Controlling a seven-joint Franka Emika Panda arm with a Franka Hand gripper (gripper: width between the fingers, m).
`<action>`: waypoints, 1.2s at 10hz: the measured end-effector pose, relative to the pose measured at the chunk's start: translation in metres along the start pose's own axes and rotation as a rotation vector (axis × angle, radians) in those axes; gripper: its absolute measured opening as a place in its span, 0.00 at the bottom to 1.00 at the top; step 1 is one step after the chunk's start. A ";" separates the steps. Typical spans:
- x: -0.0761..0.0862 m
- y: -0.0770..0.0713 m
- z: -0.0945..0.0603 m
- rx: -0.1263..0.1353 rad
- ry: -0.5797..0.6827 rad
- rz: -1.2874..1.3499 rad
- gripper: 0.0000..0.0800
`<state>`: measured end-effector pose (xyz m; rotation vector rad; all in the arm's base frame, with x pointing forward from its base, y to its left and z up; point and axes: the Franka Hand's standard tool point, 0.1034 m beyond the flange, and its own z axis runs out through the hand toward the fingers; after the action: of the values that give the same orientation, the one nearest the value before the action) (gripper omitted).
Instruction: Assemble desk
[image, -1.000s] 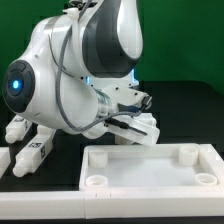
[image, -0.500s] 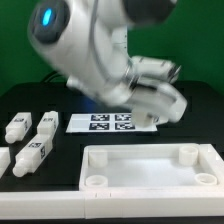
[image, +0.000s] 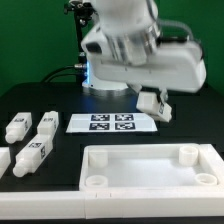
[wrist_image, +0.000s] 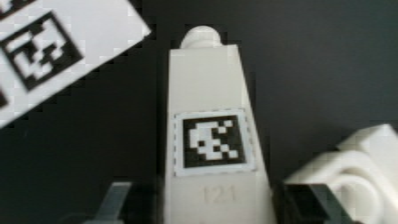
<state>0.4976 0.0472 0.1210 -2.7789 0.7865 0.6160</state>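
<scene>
Jaws: part-way closed, gripping one leg (wrist_image: 210, 120) by its long sides, tag facing the wrist camera.
Held leg: tilted in the air, over the marker board's (image: 112, 122) end on the exterior view's right.
Desk top (image: 150, 170): near, flat on the bench (image: 50, 192), sockets up.
Other legs (image: 33, 155): lying on the exterior view's left.

A lab; green backdrop (image: 30, 40), black table (image: 190, 132), marker board (image: 113, 123).

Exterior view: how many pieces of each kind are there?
Large white plastic tray-like desk top: 1
Short white tagged block legs: 4, one in the claw
Flat white marker board: 1
Cut-off white piece, kind unclear: 1
Total: 7
</scene>
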 end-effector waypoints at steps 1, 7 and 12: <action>0.008 -0.007 -0.023 0.024 0.073 -0.072 0.36; 0.009 -0.045 -0.036 0.018 0.503 -0.251 0.36; 0.028 -0.085 -0.055 0.068 0.827 -0.446 0.36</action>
<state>0.5834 0.0904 0.1643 -2.9517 0.2409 -0.6599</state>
